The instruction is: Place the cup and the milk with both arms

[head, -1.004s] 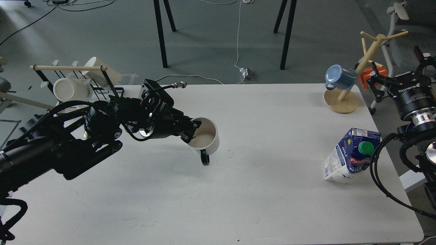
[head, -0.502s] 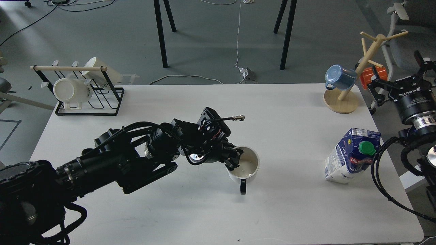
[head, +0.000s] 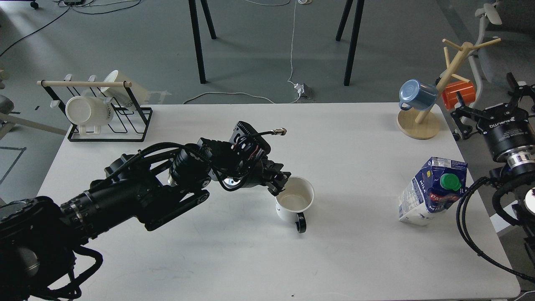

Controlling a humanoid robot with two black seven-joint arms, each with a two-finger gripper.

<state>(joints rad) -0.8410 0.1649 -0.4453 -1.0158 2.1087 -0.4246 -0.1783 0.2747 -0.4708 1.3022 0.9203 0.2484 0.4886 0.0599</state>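
The cup [head: 294, 202], a white mug with a black handle pointing toward me, stands upright on the white table [head: 355, 259] near its middle. My left gripper [head: 279, 183] is at the cup's back-left rim, its fingers apart and off the rim, holding nothing. The milk [head: 432, 192], a blue and white carton with a green cap, stands upright at the table's right side. My right gripper [head: 487, 102] is open and empty, beyond the table's right edge, behind and to the right of the milk.
A wooden mug tree [head: 422, 121] with a blue mug [head: 416, 95] and an orange mug [head: 459, 94] stands at the back right corner. A black wire rack [head: 106, 121] with white cups stands at the back left. My left arm lies across the table's left half.
My left arm moved the cup a little near the table's middle, set it upright, let go and drew back a little. The right gripper shifted slightly; the milk has not moved.
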